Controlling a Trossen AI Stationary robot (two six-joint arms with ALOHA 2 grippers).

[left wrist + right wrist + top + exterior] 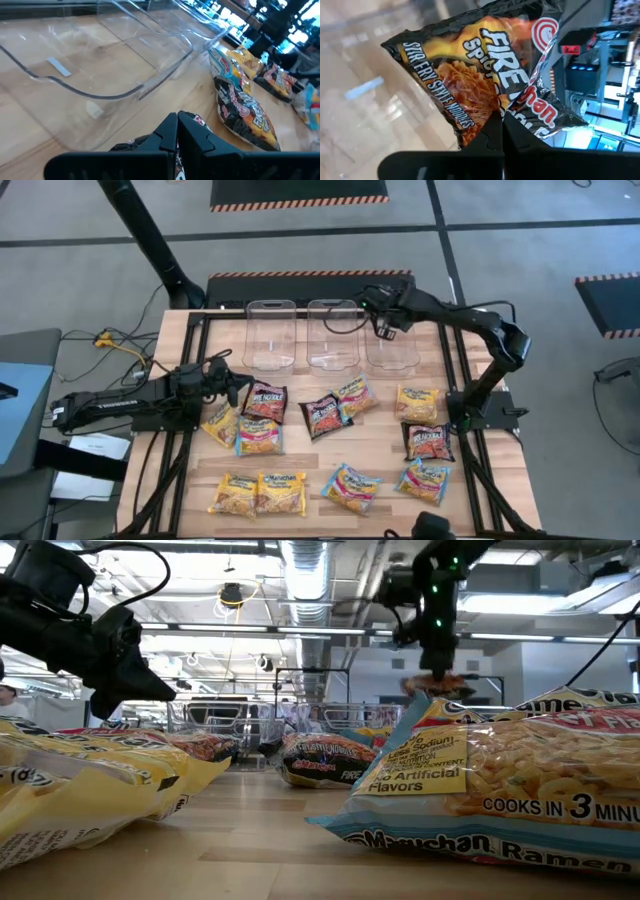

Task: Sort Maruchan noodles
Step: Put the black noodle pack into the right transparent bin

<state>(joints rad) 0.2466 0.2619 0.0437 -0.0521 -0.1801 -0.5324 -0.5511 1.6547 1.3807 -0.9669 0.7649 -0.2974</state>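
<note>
Nearest, along the table's front edge: glossy, flat, crinkled rectangular Maruchan ramen packets on the pale wooden slatted table [380, 455] — two yellow-orange packets [258, 493] side by side, one light blue-pink packet [351, 486] and another blue-pink packet [424, 480] to its right. In the low view the closest blue packet [500, 790] fills the right half of the frame and is cut off at the right edge.

Mid-table: a dark maroon-black packet [427, 441], a yellow packet [416, 403], a central maroon packet [325, 415] touching a pinkish one, and a cluster at left including a maroon-black packet [266, 402].

Left gripper [240, 388]: low beside that cluster, fingers [192, 135] pressed together. Whether it pinches a packet edge is hard to make out.

Farther back: three clear, round-cornered plastic bins [332, 333] in a row.

Right gripper [502, 131]: above the rightmost clear bin [390, 350], fingers clamped on the edge of a dark glossy "Fire Spicy" packet [485, 75], which is crumpled and partly cut off in its wrist view.
</note>
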